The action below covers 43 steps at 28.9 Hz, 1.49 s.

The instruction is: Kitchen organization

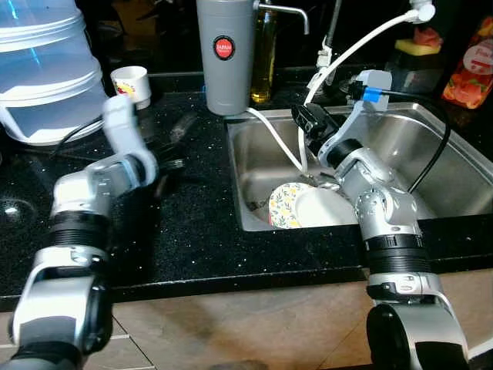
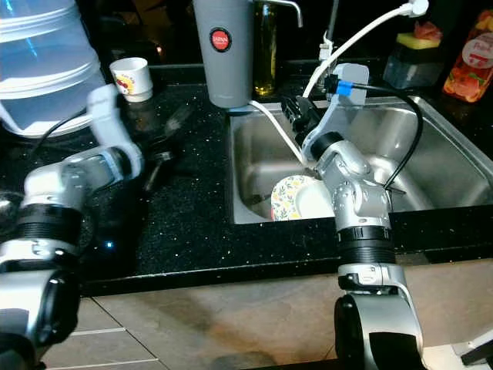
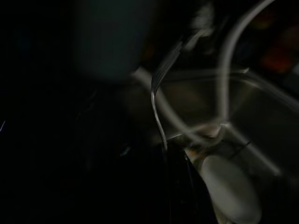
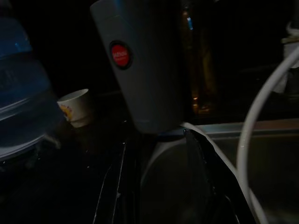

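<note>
My left gripper (image 1: 165,166) hovers over the black counter (image 1: 192,223), left of the sink, and is shut on a metal fork (image 3: 160,110). The fork's tines point toward the grey canister, and its blurred shape (image 1: 182,126) rises from the fingers. My right gripper (image 1: 306,123) hangs open over the steel sink (image 1: 431,146) near its back left corner, with nothing between its fingers (image 4: 195,161). In the sink lie a floral plate (image 1: 282,206) and a white plate (image 1: 327,208), overlapping below my right forearm.
A grey canister (image 1: 223,54) with a red badge stands at the sink's back left corner, with an oil bottle (image 1: 265,54) beside it. A white hose (image 1: 350,50) arcs down into the sink. A paper cup (image 1: 131,83) and a stack of clear plastic tubs sit at the back left.
</note>
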Motion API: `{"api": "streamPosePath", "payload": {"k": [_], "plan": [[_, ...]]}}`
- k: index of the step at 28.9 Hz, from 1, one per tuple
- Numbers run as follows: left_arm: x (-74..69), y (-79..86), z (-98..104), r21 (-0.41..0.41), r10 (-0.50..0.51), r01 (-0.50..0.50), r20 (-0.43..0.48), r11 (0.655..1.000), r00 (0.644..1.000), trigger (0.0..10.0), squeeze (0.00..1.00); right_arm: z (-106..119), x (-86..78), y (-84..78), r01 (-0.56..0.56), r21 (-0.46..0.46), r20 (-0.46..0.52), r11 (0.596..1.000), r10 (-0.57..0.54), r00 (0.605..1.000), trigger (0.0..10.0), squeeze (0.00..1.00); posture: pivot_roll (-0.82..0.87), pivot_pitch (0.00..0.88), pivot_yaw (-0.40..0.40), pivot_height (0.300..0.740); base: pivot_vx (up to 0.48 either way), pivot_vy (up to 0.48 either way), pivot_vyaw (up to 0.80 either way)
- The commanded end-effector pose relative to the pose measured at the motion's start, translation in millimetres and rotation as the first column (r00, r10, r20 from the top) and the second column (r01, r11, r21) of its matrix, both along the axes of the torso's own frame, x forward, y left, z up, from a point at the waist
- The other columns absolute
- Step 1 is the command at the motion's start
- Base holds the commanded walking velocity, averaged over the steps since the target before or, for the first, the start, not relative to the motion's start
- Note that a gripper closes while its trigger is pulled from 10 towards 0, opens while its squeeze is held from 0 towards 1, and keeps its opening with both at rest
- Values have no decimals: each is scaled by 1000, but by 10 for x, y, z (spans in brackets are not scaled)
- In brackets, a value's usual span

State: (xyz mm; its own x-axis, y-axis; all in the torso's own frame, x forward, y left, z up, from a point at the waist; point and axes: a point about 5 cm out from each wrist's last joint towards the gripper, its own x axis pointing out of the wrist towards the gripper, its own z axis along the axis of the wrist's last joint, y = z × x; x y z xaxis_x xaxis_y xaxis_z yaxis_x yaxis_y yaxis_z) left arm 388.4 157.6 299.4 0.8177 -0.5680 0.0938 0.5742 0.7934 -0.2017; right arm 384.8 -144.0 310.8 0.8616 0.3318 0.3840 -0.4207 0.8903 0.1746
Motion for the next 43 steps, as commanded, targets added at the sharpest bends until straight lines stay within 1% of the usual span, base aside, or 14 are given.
{"api": "streamPosePath", "payload": {"k": [1, 5, 6, 7, 8, 14, 19, 20, 22, 23, 27, 31, 38, 43], "plan": [[-130, -141, 116, 12, -155, 155, 109, 988, 982, 0, 0, 91, -23, 61, -32, 48, 19, 998, 31, 999, 10000, 0, 60, 141, 52, 740, 0, 0, 0], [-254, -242, 191, 62, -270, 263, 196, 963, 943, 0, 0, 132, -53, 163, -94, 104, 26, 990, 92, 995, 10000, 0, 60, 141, 54, 740, 0, 0, 0], [-271, -253, 206, 68, -285, 277, 206, 958, 936, 0, 0, 143, -66, 192, -118, 125, 26, 985, 116, 993, 10000, 231, 60, 141, 54, 740, 0, 0, 0], [-280, -259, 215, 70, -294, 285, 210, 956, 933, 0, 0, 150, -75, 210, -133, 138, 27, 981, 131, 991, 10000, 231, 60, 141, 54, 740, 0, 0, 0], [-310, -270, 245, 71, -319, 311, 241, 948, 917, 0, 0, 165, -102, 256, -176, 175, 29, 969, 174, 984, 10000, 1000, 64, 140, 54, 740, 0, 0, 0], [-421, -317, 243, 85, -420, 413, 243, 907, 874, 0, 0, 210, -183, 380, -278, 251, 34, 927, 278, 960, 10000, 1000, 64, 135, 55, 740, 0, 0, 0], [-417, -309, 202, 119, -397, 379, 248, 918, 884, 0, 0, 309, -263, 458, -368, 323, 62, 872, 369, 927, 10000, 1000, 64, 135, 55, 740, 0, 0, 0], [-423, -307, 199, 111, -397, 381, 250, 918, 883, 0, 0, 339, -322, 513, -435, 329, 76, 838, 436, 897, 10000, 588, 58, 127, 52, 740, 0, 0, 0], [-430, -310, 197, 109, -401, 386, 250, 916, 881, 0, 0, 342, -348, 538, -462, 325, 79, 825, 463, 883, 10000, 588, 58, 127, 52, 740, 0, 0, 0], [-438, -321, 195, 107, -407, 392, 250, 914, 879, 0, 0, 339, -381, 573, -491, 312, 83, 813, 491, 867, 10000, 0, 59, 123, 49, 740, 0, 0, 0], [-450, -338, 192, 85, -409, 401, 249, 912, 878, 0, 0, 310, -488, 679, -571, 273, 85, 774, 572, 816, 10000, 0, 59, 123, 49, 740, 0, 0, 0], [-448, -318, 196, 71, -402, 397, 249, 915, 881, 0, 0, 270, -533, 722, -592, 242, 65, 769, 596, 800, 10000, 0, 58, 118, 49, 740, 0, 0, 0], [-469, -337, 214, 79, -422, 417, 261, 906, 868, 0, 0, 201, -542, 763, -578, 188, 4, 794, 588, 809, 10000, 0, 58, 120, 49, 740, 0, 0, 0], [-534, -415, 189, 109, -489, 477, 250, 872, 836, 0, 0, 158, -520, 792, -560, 164, -29, 812, 572, 820, 10000, 0, 60, 129, 49, 740, 0, 0, 0]]}}
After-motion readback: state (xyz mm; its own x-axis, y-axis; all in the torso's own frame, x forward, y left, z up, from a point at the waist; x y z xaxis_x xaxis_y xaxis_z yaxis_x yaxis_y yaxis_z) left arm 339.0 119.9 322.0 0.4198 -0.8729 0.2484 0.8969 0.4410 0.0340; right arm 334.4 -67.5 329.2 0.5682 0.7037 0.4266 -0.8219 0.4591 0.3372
